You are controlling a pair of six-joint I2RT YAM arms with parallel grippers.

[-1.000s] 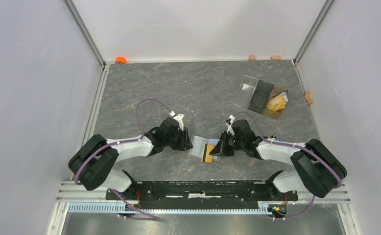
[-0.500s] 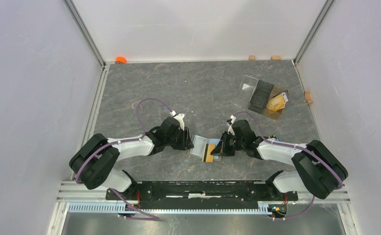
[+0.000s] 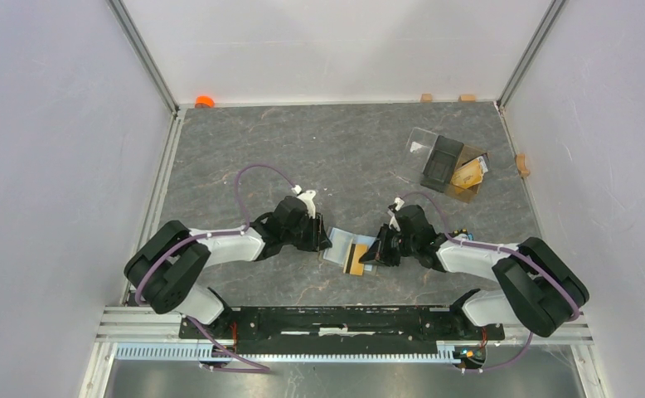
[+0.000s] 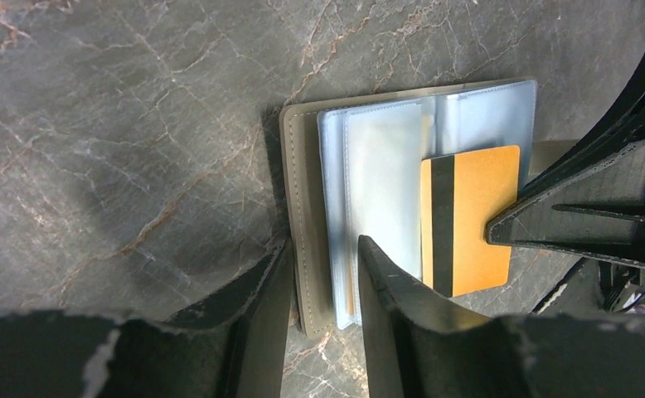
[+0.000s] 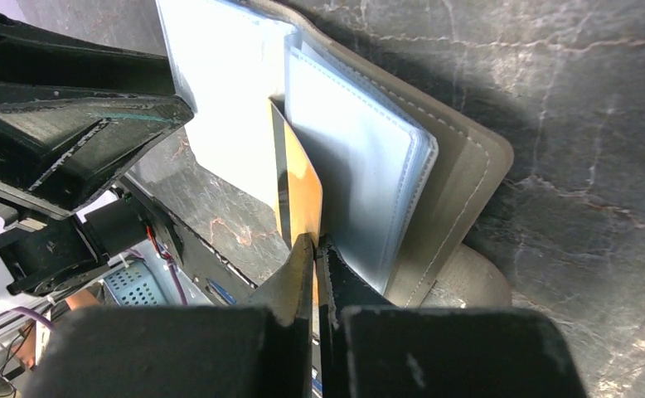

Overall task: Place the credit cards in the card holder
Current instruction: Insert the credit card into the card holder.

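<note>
Card holder (image 3: 334, 247) lies open and flat at 6 o'clock on the table (image 3: 303, 149), between both claws. Left claw (image 4: 323, 249) is apart, straddling the holder's 9 o'clock edge: one finger outside the olive cover, the other on the clear sleeves. Right claw (image 5: 315, 242) is clamped on an orange credit card (image 4: 477, 215) lying over the 3 o'clock sleeves. Clear box (image 3: 452, 166) sits at 2 o'clock.

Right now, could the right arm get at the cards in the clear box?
Probably, but not yet: bare table lies between the right end effector and the clear box, yet it is shut on an orange card at the card holder and must let go first.
</note>
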